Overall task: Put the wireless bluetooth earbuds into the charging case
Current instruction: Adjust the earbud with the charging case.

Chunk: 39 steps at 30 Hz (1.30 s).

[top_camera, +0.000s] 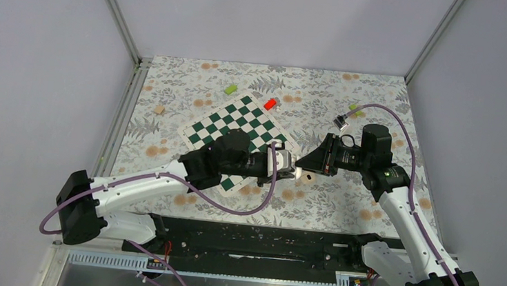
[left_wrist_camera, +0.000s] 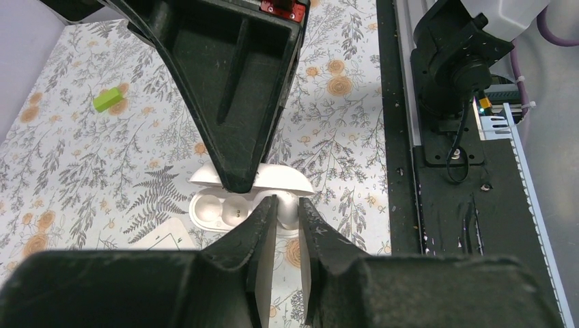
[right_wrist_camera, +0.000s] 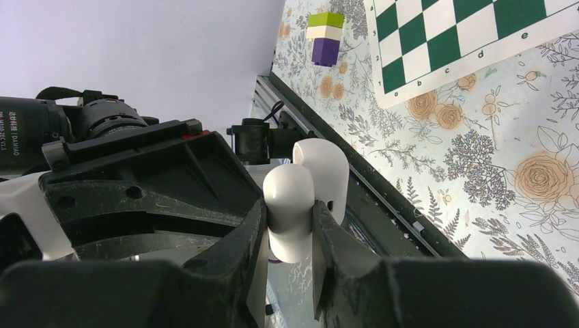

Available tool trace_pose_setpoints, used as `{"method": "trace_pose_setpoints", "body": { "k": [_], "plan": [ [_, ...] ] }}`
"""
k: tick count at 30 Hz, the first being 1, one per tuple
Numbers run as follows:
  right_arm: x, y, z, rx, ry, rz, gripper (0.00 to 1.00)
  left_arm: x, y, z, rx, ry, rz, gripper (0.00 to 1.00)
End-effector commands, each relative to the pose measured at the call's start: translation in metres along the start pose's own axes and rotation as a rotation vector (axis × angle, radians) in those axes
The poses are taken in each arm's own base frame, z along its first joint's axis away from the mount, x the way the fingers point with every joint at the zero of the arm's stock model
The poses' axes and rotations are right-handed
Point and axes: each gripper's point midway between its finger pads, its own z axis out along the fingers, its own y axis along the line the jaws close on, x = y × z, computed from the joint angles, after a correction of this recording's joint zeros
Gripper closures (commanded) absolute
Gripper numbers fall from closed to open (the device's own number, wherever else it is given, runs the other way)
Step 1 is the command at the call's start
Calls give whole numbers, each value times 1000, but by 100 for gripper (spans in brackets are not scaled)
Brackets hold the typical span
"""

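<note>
Item: charging case (left_wrist_camera: 217,209); open, lid tipped back; the wells in sight look empty
Location: held above the floral cloth (top_camera: 343,199), just off the near right corner of the chessboard (top_camera: 238,124)
Right gripper (right_wrist_camera: 288,213): clenched on one rounded half of the case
Left gripper (left_wrist_camera: 288,210): tips at the case's edge; fingers drawn to a narrow slit; cannot tell whether anything is pinched
Earbuds: none made out for certain
Hazard: smooth shell may twist or squirt from the clamp if pressed off-centre; both grippers crowd tip to tip off that chessboard corner, so a knock is likely; a piece missing its well would skid onto the cloth
Markings: "DAMIAO" on a motor housing (right_wrist_camera: 41,123); file letters e, d, c, b along the chessboard edge
</note>
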Motion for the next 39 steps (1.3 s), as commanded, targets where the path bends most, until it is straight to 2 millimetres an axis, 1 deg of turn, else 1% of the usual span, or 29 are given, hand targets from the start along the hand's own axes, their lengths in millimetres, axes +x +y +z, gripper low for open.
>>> {"method": "trace_pose_setpoints", "body": {
  "k": [1, 4, 7, 11, 14, 17, 29, 36, 39],
  "plan": [
    [-8, 21, -6, -44, -22, -52, 100, -41, 10, -10, -41, -111, 58, 82],
    [-9, 22, -6, -46, -22, -55, 100, -38, 13, -10, -60, -96, 61, 74],
    [-9, 22, -6, -47, -21, -55, 100, -36, 13, -11, -61, -88, 57, 69],
    [-9, 22, -6, -47, -20, -54, 100, -32, 12, -8, -52, -82, 44, 68],
    [-9, 23, -6, -49, -22, -57, 100, -32, 11, -7, -43, -78, 37, 63],
    [-9, 24, -6, -51, -21, -57, 100, -31, 11, -3, -33, -74, 30, 62],
    [-9, 24, -7, -52, -21, -58, 100, -25, 8, 7, -4, -63, -9, 65],
    [-9, 22, -6, -47, -23, -56, 100, -27, 9, 5, -15, -75, -13, 76],
    [-9, 23, -6, -47, -24, -57, 100, -27, 9, 4, -18, -74, -14, 77]
  ]
}}
